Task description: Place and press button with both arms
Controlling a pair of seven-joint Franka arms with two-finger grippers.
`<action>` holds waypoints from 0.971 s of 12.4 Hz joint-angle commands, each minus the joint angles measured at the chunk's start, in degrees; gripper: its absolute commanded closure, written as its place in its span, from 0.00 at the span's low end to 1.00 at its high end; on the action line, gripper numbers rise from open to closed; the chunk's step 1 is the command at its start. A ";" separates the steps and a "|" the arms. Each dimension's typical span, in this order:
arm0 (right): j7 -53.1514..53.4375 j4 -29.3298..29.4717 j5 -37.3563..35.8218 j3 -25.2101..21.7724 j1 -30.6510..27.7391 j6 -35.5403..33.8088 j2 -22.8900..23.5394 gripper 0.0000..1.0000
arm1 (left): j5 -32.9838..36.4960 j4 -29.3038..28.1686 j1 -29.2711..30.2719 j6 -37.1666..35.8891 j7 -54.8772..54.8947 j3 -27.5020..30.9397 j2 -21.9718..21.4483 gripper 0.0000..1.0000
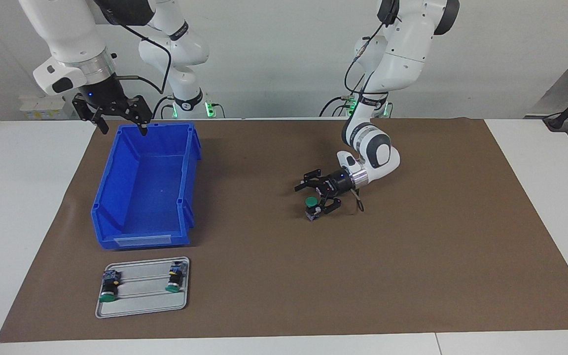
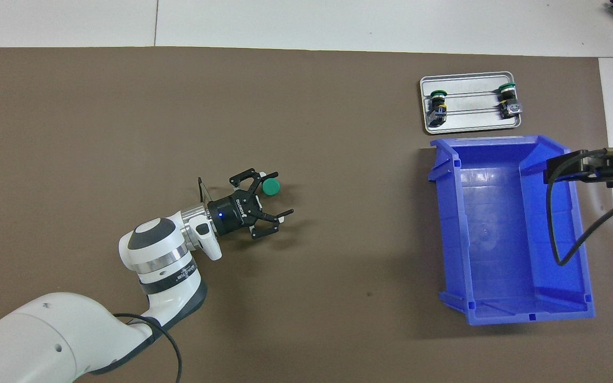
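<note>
button (image 1: 310, 201) upright betw open left gripper (image 1: 313, 199) fingers (contact block hidden overhead).

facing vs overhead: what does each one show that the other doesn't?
Facing only: both arm bases, and the whole right gripper open over the blue bin's end nearest the tray.
Both: the button's green cap clear of the left gripper, jaws open.
Also in both: bin, metal tray with two spare switches, brown mat.

Tray (image 1: 141, 308) beside bin (image 1: 143, 190), farther from robots.
</note>
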 commanded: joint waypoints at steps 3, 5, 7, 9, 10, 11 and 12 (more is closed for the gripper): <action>0.64 -1.29 1.05 0.19 -0.40 -0.07 -1.35 0.00 | -0.77 -1.25 -0.14 4.95 8.06 0.02 -1.13 0.05; 0.64 -1.29 1.05 0.27 -0.40 -0.07 -1.35 0.00 | -0.77 -1.16 0.21 5.21 8.06 0.02 -1.04 0.05; 0.64 -1.38 1.05 0.27 -0.40 -0.07 -1.35 0.00 | -0.86 -0.45 0.21 5.83 7.89 0.02 -0.87 0.05; 0.64 -1.29 1.05 0.27 -0.40 -0.07 -1.35 0.00 | -0.86 -0.28 0.39 6.35 7.80 0.10 -0.78 0.05; 0.64 -1.38 1.05 0.27 -0.40 -0.07 -1.35 0.00 | -0.86 -0.10 0.47 6.45 7.80 0.11 -0.78 0.05; 0.64 -1.29 1.05 0.27 -0.40 -0.07 -1.35 0.00 | -0.86 -0.10 0.47 6.45 7.80 0.11 -0.78 0.05; 0.64 -1.29 1.05 0.27 -0.40 -0.07 -1.35 0.00 | -0.86 -0.19 0.47 7.58 7.80 0.02 -0.78 0.05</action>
